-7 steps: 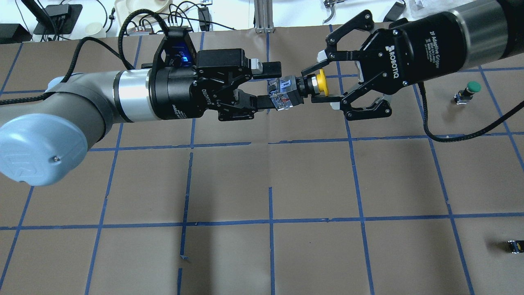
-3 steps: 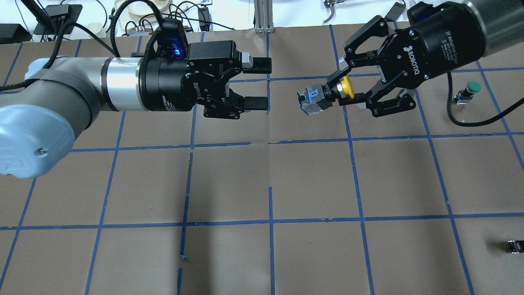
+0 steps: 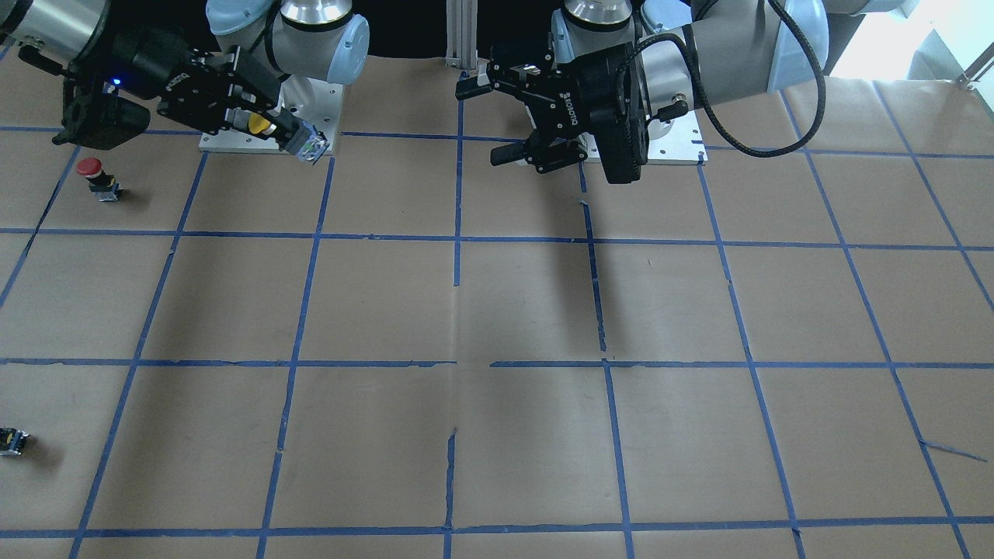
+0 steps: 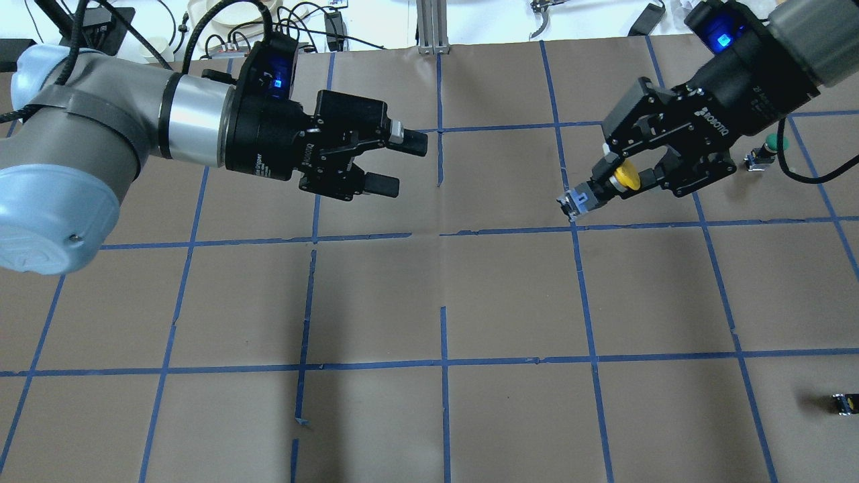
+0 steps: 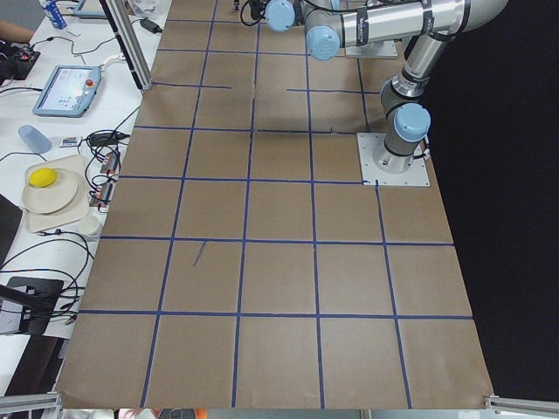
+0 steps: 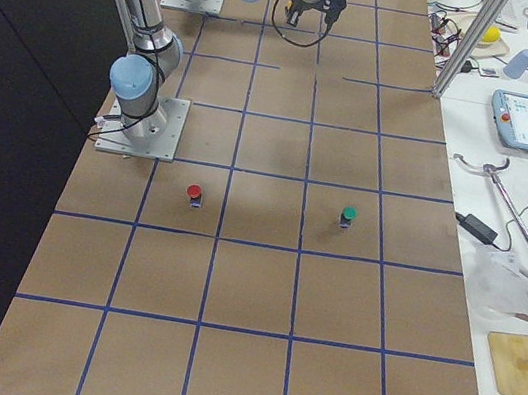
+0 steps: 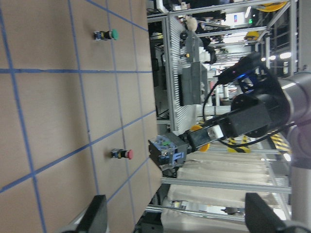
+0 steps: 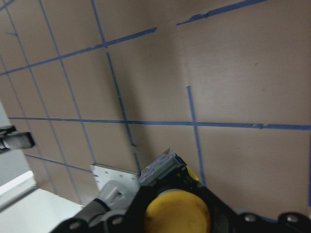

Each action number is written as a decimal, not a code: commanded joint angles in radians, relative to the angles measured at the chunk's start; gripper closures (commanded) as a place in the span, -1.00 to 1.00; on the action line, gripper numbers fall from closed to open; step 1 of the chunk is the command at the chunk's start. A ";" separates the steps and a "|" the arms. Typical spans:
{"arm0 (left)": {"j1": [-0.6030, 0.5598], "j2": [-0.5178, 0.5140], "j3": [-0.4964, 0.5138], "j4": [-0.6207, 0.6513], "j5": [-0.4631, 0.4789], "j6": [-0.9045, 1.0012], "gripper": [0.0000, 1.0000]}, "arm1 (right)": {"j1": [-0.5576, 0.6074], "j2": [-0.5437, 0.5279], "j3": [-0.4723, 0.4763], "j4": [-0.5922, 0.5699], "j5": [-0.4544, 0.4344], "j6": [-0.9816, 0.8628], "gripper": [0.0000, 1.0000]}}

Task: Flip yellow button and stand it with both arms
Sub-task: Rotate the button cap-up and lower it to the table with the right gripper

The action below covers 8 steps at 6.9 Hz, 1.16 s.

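The yellow button (image 4: 627,176) is held in the air by my right gripper (image 4: 604,186), which is shut on its black body. The yellow cap sits back between the fingers, and the greyish base (image 4: 576,201) points out and down toward the table. In the front view the yellow button (image 3: 258,124) is at the upper left in the right gripper (image 3: 279,133). The right wrist view shows the cap (image 8: 177,211) close up. My left gripper (image 4: 401,163) is open and empty, well left of the button; it also shows in the front view (image 3: 485,120).
A green-capped button (image 4: 775,142) stands on the table just behind the right gripper. A red-capped button (image 3: 92,169) stands near the right arm's base. Its black-and-yellow body shows at the near right of the top view. The brown table has a blue tape grid (image 4: 443,362).
The left gripper let go of the button's base and drew back left. The right gripper carried the button away to the right and tilted its base downward.
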 commanded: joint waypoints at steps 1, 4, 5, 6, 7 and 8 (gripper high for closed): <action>-0.001 -0.035 0.018 0.065 0.292 -0.047 -1.00 | 0.001 0.004 0.089 -0.173 -0.240 -0.282 0.84; -0.010 -0.040 0.154 0.073 0.720 -0.243 -1.00 | -0.097 0.004 0.331 -0.540 -0.338 -0.628 0.89; -0.010 -0.042 0.200 0.027 0.866 -0.243 -1.00 | -0.154 0.006 0.373 -0.597 -0.339 -0.803 0.89; -0.011 -0.040 0.232 0.013 0.942 -0.243 -1.00 | -0.209 0.007 0.397 -0.643 -0.340 -0.946 0.89; -0.030 -0.034 0.263 -0.020 1.010 -0.242 -1.00 | -0.272 0.042 0.425 -0.708 -0.342 -1.154 0.88; -0.031 -0.031 0.294 -0.022 1.015 -0.245 -1.00 | -0.333 0.064 0.451 -0.793 -0.343 -1.331 0.88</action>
